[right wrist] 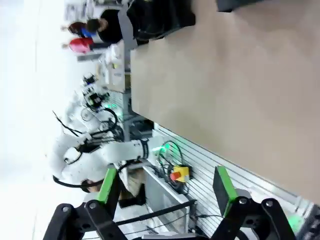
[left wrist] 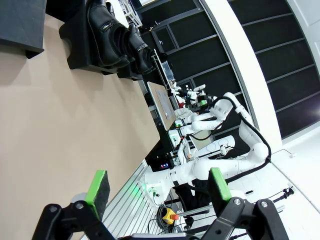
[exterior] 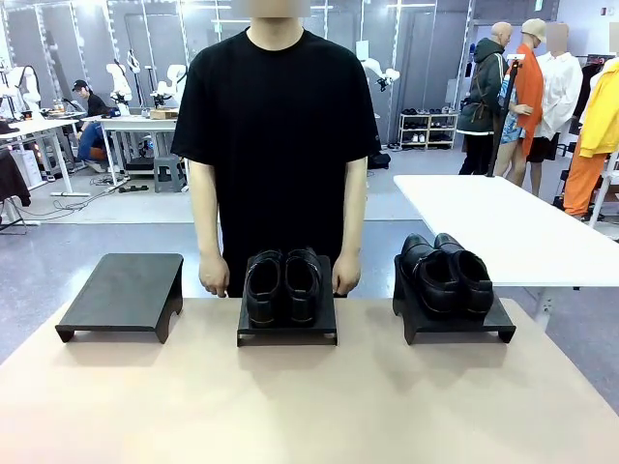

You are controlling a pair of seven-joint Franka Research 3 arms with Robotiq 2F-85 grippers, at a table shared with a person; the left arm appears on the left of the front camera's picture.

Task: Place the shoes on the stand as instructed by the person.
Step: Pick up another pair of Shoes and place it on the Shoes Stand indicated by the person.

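Note:
Two pairs of glossy black shoes rest on black stands. One pair [exterior: 282,287] sits on the middle stand [exterior: 287,334], the other pair [exterior: 447,275] on the right stand [exterior: 459,327]. The left stand [exterior: 121,295] is bare. The person [exterior: 276,116] stands behind the middle stand with a hand [exterior: 214,280] at each side of it. In the left wrist view my left gripper [left wrist: 159,186] is open above the table's near edge, far from the shoes [left wrist: 107,30]. My right gripper [right wrist: 166,185] is open too, with nothing between its fingers.
The tan tabletop [exterior: 290,406] stretches wide in front of the stands. A white table [exterior: 503,222] stands at the back right, with clothed mannequins behind it. My right arm [left wrist: 225,160] crosses the left wrist view. A blurred black stand [right wrist: 155,17] sits at the table's far corner.

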